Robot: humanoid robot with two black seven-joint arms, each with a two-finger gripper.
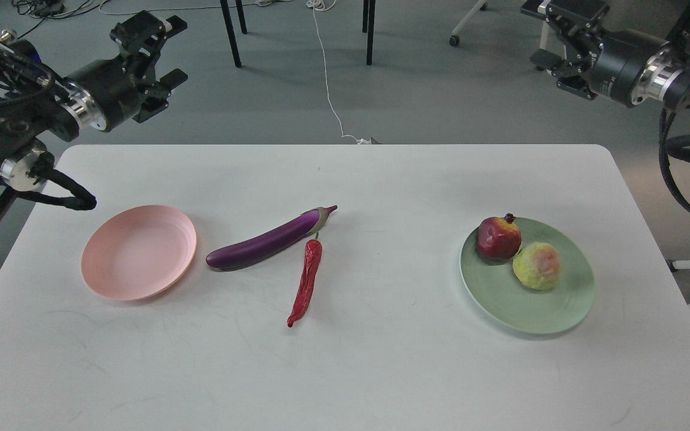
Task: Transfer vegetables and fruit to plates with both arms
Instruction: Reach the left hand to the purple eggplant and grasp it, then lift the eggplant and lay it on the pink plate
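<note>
fruit plated, vegetables still waiting

on the table (381, 371), chili (305, 282) and eggplant (270, 240) lie beside the bare pink plate (105, 275); pomegranate (498, 237) and yellow-green fruit (537, 265) sit on the green plate (572, 311). next, i judge: left hand (162, 51), wide, descends for the eggplant. right hand (551, 42): cannot tell.

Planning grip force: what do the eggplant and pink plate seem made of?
Eggplant: likely smooth plastic or rubber, judging by its even glossy sheen; real produce can't be excluded. Pink plate: matte, faintly ridged, no glare, probably plastic or fibre composite rather than glazed ceramic.
</note>
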